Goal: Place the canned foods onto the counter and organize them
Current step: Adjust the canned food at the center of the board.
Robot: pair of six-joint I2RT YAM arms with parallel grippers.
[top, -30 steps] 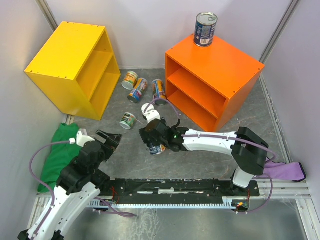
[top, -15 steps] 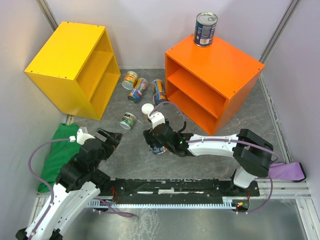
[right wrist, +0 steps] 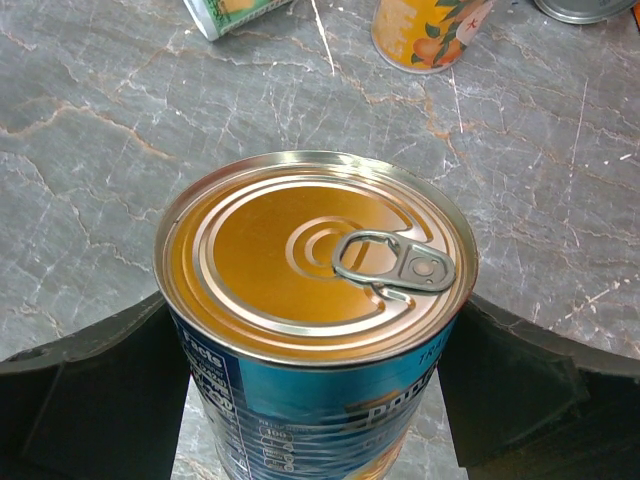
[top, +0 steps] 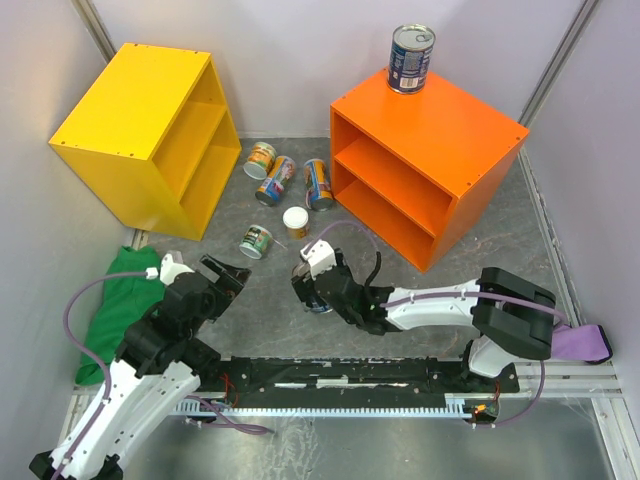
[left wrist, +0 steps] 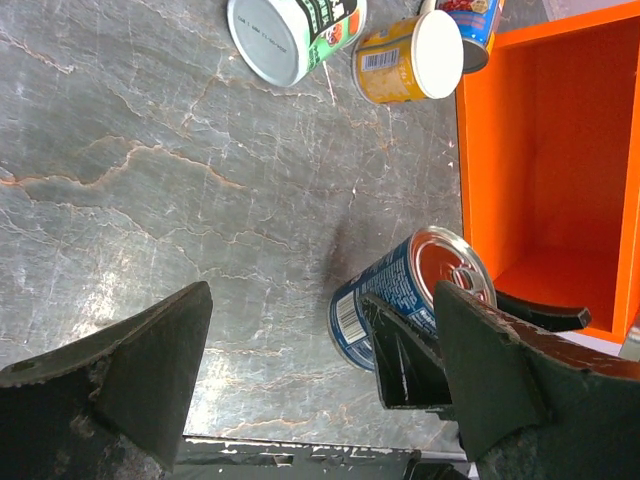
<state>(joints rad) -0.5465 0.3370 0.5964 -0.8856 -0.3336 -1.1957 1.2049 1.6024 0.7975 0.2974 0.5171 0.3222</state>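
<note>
Right claw (top: 318,292) closed round tilted blue tin (right wrist: 315,260), long axis leaning, held over worktop (top: 260,300) near front of orange counter (top: 440,125); counter's flat top lies higher, ahead and to right of claw. Left claw (top: 222,274) spread wide, empty, farther from counter

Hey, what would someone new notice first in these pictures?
The yellow cabinet at far left and the orange cabinet at far right stand out first. Then the right gripper, clamped on a blue tin in front of the orange cabinet, and a second tin upright on that cabinet's far corner.
</note>
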